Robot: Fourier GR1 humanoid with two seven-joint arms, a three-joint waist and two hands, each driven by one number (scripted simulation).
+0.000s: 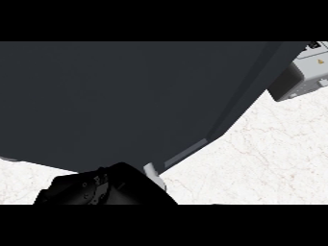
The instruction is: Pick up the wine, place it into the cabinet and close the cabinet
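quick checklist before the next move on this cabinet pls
1. Wine in view: not ok, it shows nowhere.
2. Wine inside the cabinet: cannot tell.
3. Dark panel, likely the cabinet door, fills most of the view; whether it is shut: cannot tell.
4. Left hand near the panel's lower edge: ok; whether it touches the panel: cannot tell.
5. Right hand in view: not ok.
6. Grey appliance on the counter is far from the hand: ok.
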